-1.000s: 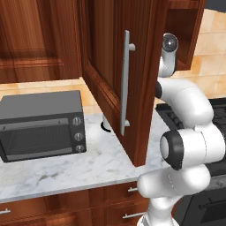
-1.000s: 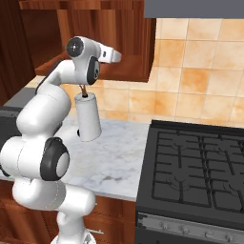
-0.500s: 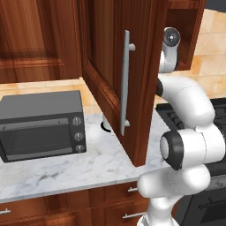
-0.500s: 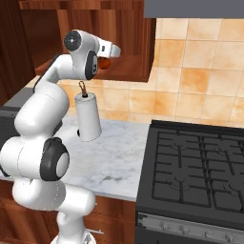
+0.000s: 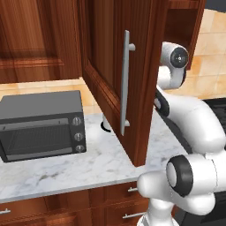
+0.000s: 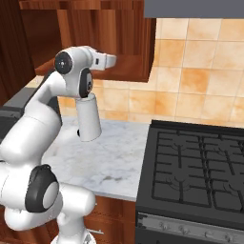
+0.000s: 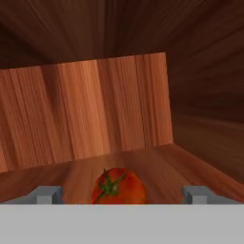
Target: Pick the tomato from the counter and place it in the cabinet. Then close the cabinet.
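The tomato (image 7: 118, 187), red-orange with a green stem, rests on the wooden shelf (image 7: 152, 162) inside the cabinet (image 6: 128, 43). My gripper (image 7: 121, 194) is open. Its two grey fingertips (image 7: 47, 194) stand wide apart on either side of the tomato without touching it. In the right base view my hand (image 6: 106, 61) points into the open cabinet above the counter (image 6: 114, 157). The cabinet door (image 5: 141, 88) with its long silver handle (image 5: 126, 84) swings out wide in front of the arm.
A white paper-towel roll (image 6: 89, 119) stands on the counter under my hand. A dark toaster oven (image 5: 42, 123) sits at the left of the counter (image 5: 88, 163). The black stovetop (image 6: 200, 171) lies to the right.
The arm's upper joint and hand have dropped a little from their higher position half a second ago. The door has not moved.
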Motion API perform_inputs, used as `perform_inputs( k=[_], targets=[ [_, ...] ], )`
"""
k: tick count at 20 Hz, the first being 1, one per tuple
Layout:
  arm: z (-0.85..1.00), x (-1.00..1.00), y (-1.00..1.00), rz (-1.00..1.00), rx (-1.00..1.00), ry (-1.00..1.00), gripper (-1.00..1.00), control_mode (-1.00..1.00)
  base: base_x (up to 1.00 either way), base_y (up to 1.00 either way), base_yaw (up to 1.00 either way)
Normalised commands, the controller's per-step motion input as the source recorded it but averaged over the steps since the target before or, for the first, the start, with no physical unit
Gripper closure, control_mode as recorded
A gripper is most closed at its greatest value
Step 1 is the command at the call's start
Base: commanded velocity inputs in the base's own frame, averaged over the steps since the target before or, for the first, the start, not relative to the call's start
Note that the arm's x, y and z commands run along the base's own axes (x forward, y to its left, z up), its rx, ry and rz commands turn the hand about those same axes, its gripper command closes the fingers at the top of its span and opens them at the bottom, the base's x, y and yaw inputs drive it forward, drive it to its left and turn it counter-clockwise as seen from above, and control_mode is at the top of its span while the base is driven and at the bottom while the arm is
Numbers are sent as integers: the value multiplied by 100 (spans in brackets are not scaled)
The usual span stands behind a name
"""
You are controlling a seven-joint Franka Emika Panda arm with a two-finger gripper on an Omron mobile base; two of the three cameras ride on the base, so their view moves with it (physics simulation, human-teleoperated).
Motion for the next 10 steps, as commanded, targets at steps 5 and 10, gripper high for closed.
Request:
perform_inputs(
  k=[5,10],
  targets=[
    [64,-100,0,0,2,8,-100,-100,0,0,0],
    [45,-100,0,2,4,34,-100,-100,0,0,0]
  ],
)
